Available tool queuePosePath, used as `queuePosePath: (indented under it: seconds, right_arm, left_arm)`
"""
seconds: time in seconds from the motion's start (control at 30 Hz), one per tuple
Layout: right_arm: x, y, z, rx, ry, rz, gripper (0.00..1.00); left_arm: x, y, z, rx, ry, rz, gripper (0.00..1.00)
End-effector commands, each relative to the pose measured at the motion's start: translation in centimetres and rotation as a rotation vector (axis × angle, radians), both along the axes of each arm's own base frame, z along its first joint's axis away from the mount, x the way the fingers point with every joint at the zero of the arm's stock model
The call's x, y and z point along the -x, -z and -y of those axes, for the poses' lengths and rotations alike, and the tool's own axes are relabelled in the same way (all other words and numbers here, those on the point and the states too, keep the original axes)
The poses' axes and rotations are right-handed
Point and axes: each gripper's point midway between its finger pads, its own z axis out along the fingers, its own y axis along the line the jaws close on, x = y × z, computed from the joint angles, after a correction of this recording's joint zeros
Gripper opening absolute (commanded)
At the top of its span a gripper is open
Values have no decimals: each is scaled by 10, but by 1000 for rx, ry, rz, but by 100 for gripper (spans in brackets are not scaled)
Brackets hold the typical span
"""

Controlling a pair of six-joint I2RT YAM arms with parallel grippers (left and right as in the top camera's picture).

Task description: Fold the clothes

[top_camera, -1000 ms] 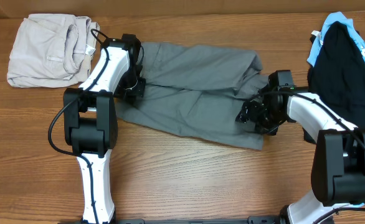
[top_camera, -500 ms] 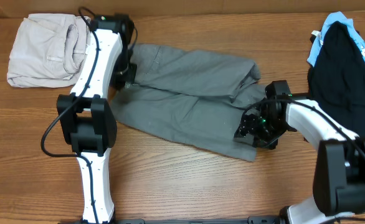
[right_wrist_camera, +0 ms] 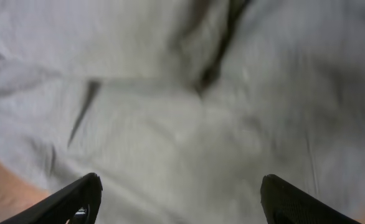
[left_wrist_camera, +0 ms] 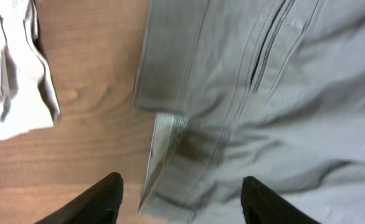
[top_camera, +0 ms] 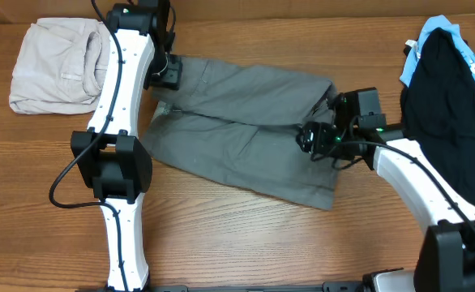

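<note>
One pair of grey shorts (top_camera: 246,138) is laid across the middle of the table (top_camera: 246,251), between one beige garment (top_camera: 59,65) and one black garment (top_camera: 448,105). The left gripper (left_wrist_camera: 182,193) and right gripper (right_wrist_camera: 182,193) are held over the shorts, jaws spread wide with nothing gripped.

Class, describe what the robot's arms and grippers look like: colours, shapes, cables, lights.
The left arm and right arm are alike: smooth white links between chunky black joints. A thin black cable loops beside the left one. The left gripper and right gripper each have two black fingers. A small green light glows near the right wrist.
</note>
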Motion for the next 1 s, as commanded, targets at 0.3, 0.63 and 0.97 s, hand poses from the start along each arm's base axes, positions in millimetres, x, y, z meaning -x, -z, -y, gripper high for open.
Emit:
queuePosePath:
  seconds: [0.3,0.63,0.97]
  right_arm:
    - [-51,31,-16,-29,2,99,77]
    - [-78,9,-23,-93,48,215,47]
    - [-84,4,-24,-99,48,251,9]
  left_arm:
    - [-22,-1,2,6,14,81,67]
    - [-40,11,-5,-31,-24,128,65]
    - [-39,64,-5,-34,-68,34,57]
